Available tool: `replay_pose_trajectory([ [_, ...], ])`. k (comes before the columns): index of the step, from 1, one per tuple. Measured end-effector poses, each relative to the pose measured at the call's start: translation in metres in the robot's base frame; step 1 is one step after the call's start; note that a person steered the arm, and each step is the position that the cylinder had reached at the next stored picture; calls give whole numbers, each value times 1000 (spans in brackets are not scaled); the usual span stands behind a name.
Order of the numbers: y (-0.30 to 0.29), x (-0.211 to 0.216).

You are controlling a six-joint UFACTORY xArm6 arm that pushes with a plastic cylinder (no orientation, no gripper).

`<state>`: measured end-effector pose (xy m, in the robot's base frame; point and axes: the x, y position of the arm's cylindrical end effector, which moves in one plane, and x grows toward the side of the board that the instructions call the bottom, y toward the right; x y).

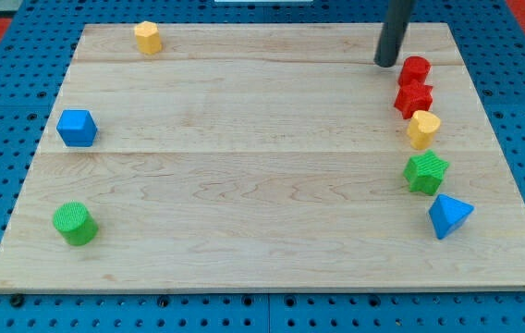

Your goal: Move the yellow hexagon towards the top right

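A yellow hexagon-like block (147, 37) sits near the board's top left corner. A second yellow block (422, 129), whose shape is less clear, sits at the view's right, in a column of blocks. My tip (388, 64) rests on the board near the top right, just left of the upper red block (415, 70). It is far to the right of the top-left yellow block and up and left of the right yellow block. It touches neither yellow block.
The right column holds a second red block (413, 99), a green star-like block (426, 173) and a blue triangular block (449, 215). A blue cube (77, 127) and a green cylinder (75, 223) sit at the left. The wooden board (244, 185) lies on a blue pegboard.
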<state>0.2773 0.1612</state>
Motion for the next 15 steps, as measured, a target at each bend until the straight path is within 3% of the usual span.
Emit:
replay_pose_trajectory([
  [2, -81, -37],
  [3, -164, -13],
  [5, -366, -28],
  [6, -436, -42],
  [8, -381, -75],
  [10, -225, -39],
  [11, -208, -33],
  [12, -226, -42],
  [14, -156, -45],
  [15, -154, -64],
])
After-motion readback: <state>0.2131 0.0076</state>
